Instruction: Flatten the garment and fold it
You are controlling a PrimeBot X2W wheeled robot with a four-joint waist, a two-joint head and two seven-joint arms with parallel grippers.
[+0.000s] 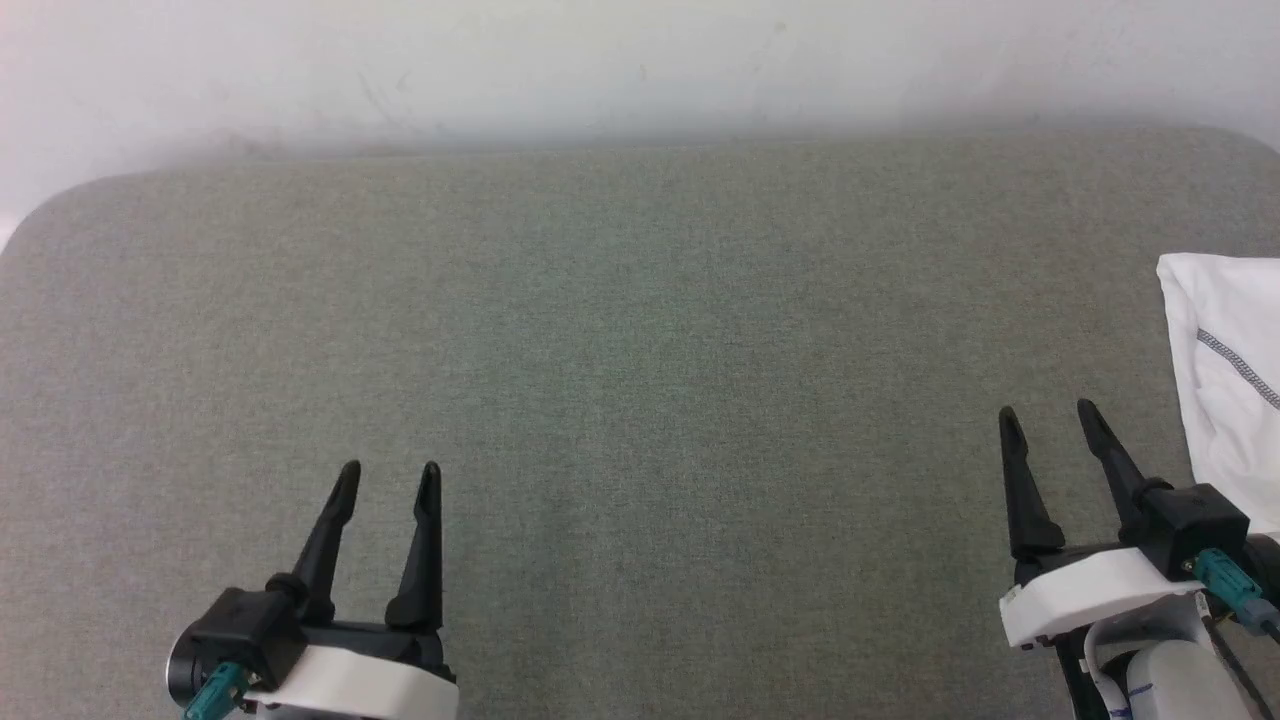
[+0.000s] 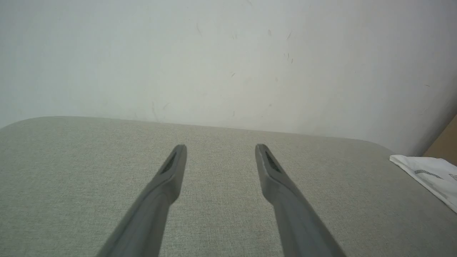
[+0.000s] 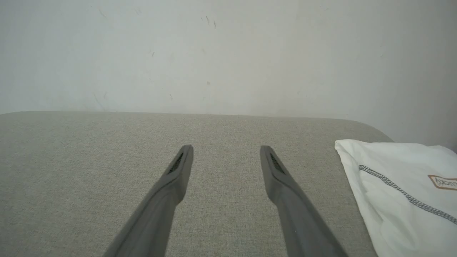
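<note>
So here's what I'm looking at from the remote station: both arms are parked low at my side of the padded grey-green table top (image 1: 640, 330), fingers pointing toward the white wall (image 1: 640, 60). The left gripper (image 1: 390, 467) has its jaws spread apart with nothing between them, and the right gripper (image 1: 1046, 408) is the same, wide and empty, hovering over bare fabric. The white T-shirt (image 1: 1225, 340) sits way over at the right edge of the table, just beside the right gripper but not touching it, and well apart from the left one. The head cam cuts it off, so I can't tell how much of it lies past the frame. From the right wrist cam I get a cleaner look: a fairly straight but rumpled left edge, the dark zigzag seam (image 3: 403, 192) running diagonally across it, and a small tan-outlined label (image 3: 442, 182) I can't read. My read is the jaws are apart because nothing is grabbed yet, and the big middle of the table is where the shirt belongs for spreading out. I'd guess the right arm goes first since it's closest. Thin fabric like that probably bunches, so I'd pinch near the edge.
</note>
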